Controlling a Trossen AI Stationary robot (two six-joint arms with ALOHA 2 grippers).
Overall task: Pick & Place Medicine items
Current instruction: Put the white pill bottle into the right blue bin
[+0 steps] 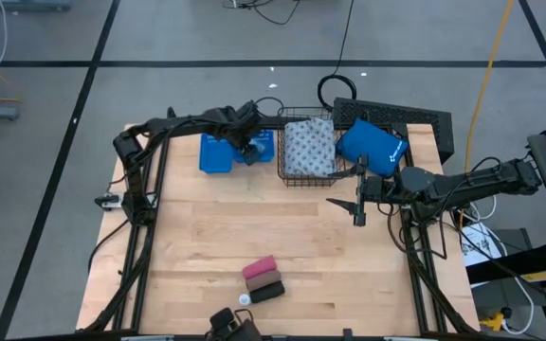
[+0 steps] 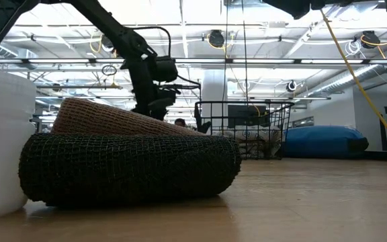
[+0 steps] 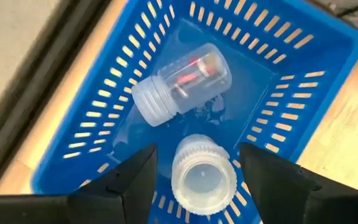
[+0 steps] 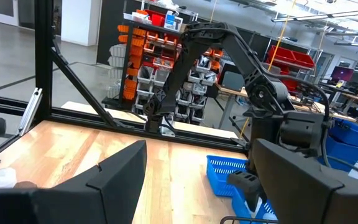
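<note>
My left gripper [image 3: 194, 180] hangs over the blue slotted plastic tray [image 3: 291, 112], fingers parted and clear of the ribbed-cap bottle [image 3: 202, 175] standing upright between them. A second clear bottle [image 3: 182, 83] lies on its side beside it. My right gripper [image 1: 358, 201] waits spread wide and empty near the wire basket [image 1: 292, 175], where the soft patterned pack [image 1: 309, 147] lies.

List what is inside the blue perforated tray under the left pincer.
Blue perforated tray holds two small clear bottles: one lying on its side, one between the open left pincer. The pincer's fingers hide the tray's near corners.
</note>
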